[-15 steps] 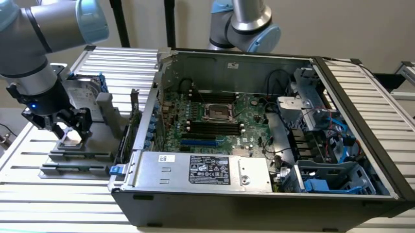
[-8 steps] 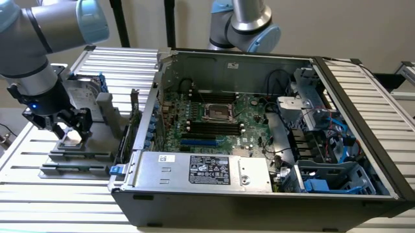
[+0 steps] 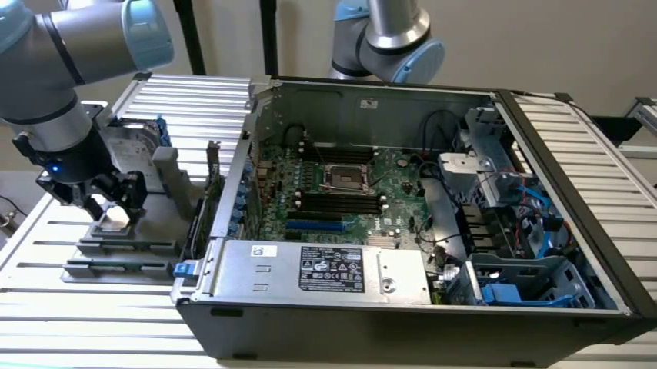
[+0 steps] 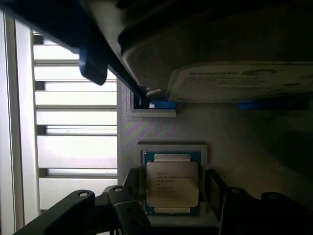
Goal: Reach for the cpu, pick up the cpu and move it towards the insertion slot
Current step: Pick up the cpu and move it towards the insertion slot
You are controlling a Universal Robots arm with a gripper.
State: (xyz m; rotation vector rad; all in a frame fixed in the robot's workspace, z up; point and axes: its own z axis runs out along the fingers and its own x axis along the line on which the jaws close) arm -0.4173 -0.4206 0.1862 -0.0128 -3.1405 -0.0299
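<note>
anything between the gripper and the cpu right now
Nothing visible. The black gripper straddles the silver-grey square cpu lying in its grey tray, one finger on each side with a gap, and the chip's top is bare.

The cpu (image 4: 172, 183) lies flat in a square recess of a grey holder (image 4: 146, 128), silver top facing the camera with a green edge showing around it. The gripper (image 4: 172, 192) straddles it - one dark finger (image 4: 215, 188) close on each side, jaws apart. Beyond the chip a labelled hard drive (image 4: 234, 83) with blue trim stands on the holder, and a white slatted table (image 4: 73, 152) runs alongside.
</note>
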